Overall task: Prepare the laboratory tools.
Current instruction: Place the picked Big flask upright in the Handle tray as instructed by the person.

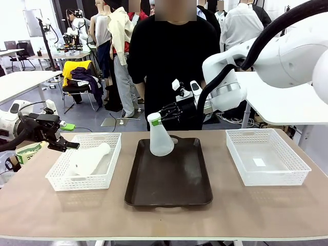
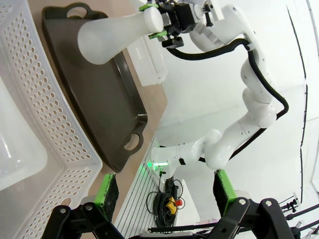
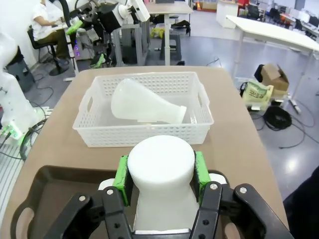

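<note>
One flask (image 1: 161, 141) stands clamped inside the right pincer (image 1: 156, 121).

I see one frosted white flask (image 1: 161, 138) upright at the far end of the dark tray (image 1: 169, 189), its neck clamped between the right arm's fingers (image 3: 121, 174). The other flask (image 1: 89, 159) lies on its side in the left basket (image 1: 116, 159).

Lab hall: several white worktables (image 1: 25, 82), floor cables (image 3: 277, 117), cardboard box (image 3: 269, 74).
</note>
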You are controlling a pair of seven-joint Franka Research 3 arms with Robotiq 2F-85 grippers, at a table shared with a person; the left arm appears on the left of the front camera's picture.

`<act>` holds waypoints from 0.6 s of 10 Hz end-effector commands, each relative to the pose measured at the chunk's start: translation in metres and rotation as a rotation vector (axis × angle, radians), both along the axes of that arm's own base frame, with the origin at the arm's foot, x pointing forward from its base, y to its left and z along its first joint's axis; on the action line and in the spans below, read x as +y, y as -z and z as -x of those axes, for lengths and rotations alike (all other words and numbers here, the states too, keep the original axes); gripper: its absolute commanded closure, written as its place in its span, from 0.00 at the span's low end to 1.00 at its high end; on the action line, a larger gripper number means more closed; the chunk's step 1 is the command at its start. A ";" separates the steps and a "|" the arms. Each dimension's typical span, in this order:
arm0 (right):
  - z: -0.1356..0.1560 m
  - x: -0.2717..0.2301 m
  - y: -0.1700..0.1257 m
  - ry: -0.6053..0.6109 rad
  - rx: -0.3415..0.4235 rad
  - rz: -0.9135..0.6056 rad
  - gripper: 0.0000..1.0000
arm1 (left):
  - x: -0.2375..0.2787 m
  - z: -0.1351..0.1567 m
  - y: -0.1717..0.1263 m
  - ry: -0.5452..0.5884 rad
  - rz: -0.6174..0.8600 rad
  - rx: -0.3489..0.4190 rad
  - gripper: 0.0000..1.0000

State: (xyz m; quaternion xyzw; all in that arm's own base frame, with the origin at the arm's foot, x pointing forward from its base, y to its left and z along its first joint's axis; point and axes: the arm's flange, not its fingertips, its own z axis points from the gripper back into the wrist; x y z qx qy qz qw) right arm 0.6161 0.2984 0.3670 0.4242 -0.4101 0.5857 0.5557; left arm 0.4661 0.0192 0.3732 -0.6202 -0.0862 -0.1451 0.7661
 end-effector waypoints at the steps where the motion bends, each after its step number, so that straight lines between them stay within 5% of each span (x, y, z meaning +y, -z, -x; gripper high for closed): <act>1: -0.015 0.009 0.003 -0.014 0.048 -0.004 1.00 | 0.000 0.001 -0.002 0.002 0.009 -0.008 0.00; 4: -0.014 0.008 0.013 -0.025 0.090 -0.005 0.93 | 0.000 0.001 -0.002 0.002 0.009 -0.008 0.00; 6: -0.010 0.003 0.013 -0.005 0.094 0.003 0.55 | 0.000 0.001 -0.002 0.002 0.009 -0.008 0.00</act>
